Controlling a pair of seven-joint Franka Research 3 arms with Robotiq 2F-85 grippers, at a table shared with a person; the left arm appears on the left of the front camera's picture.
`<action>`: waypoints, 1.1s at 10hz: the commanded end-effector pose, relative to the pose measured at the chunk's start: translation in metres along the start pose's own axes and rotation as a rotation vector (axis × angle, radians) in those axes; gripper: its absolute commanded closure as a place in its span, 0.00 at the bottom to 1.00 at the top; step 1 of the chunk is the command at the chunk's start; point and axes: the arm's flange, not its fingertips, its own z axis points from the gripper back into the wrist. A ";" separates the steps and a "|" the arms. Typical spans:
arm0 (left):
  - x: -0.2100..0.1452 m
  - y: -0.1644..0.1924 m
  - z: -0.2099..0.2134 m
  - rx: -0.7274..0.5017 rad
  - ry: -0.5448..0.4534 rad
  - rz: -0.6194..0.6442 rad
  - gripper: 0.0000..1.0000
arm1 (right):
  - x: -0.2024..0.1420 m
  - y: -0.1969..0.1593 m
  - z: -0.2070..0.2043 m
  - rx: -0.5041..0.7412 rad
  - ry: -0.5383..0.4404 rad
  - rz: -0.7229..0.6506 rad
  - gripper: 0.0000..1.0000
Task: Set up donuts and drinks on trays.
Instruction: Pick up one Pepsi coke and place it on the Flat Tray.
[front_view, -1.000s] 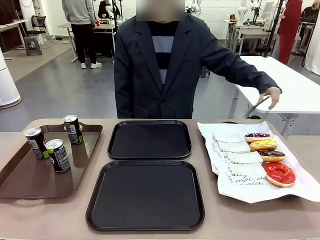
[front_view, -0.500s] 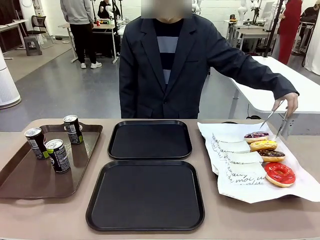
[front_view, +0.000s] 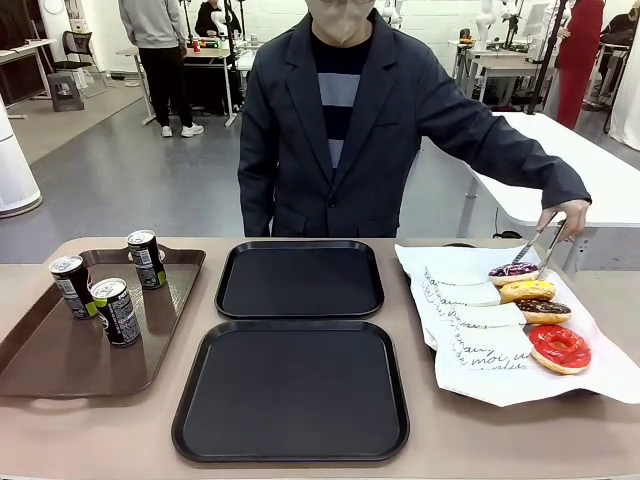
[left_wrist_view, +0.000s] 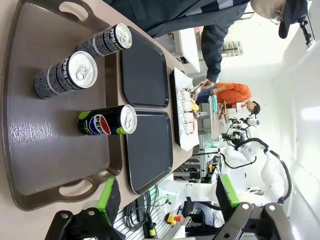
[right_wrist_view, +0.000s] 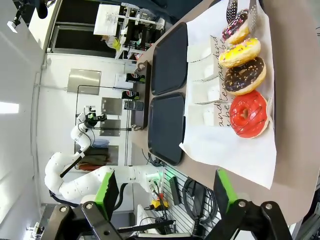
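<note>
The person's hand (front_view: 572, 212) grips metal tongs (front_view: 538, 247), with the arm stretched out and down toward the far right of the table (front_view: 100, 430). The tong tips sit on either side of the dark-iced donut (front_view: 514, 272), the farthest in a row of four donuts (front_view: 527, 291) on white paper (front_view: 480, 350). The two black trays (front_view: 300, 280) lie bare mid-table, one behind the other. Three cans (front_view: 118, 311) stand on the brown tray (front_view: 60, 360) at the left. The left gripper (left_wrist_view: 167, 197) and right gripper (right_wrist_view: 165, 195) both have their fingers spread wide and hold nothing.

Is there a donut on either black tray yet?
No, the near tray and far tray are bare; the donuts lie on white paper.
</note>
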 end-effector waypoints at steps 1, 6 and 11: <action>0.000 -0.002 0.002 -0.020 -0.010 -0.018 0.00 | 0.000 -0.001 -0.001 0.025 -0.014 0.018 0.00; 0.000 -0.002 0.002 -0.020 -0.010 -0.018 0.00 | 0.000 -0.001 -0.001 0.025 -0.014 0.018 0.00; -0.008 -0.101 -0.005 0.199 -0.026 -0.091 0.00 | 0.000 -0.001 -0.001 0.025 -0.014 0.018 0.00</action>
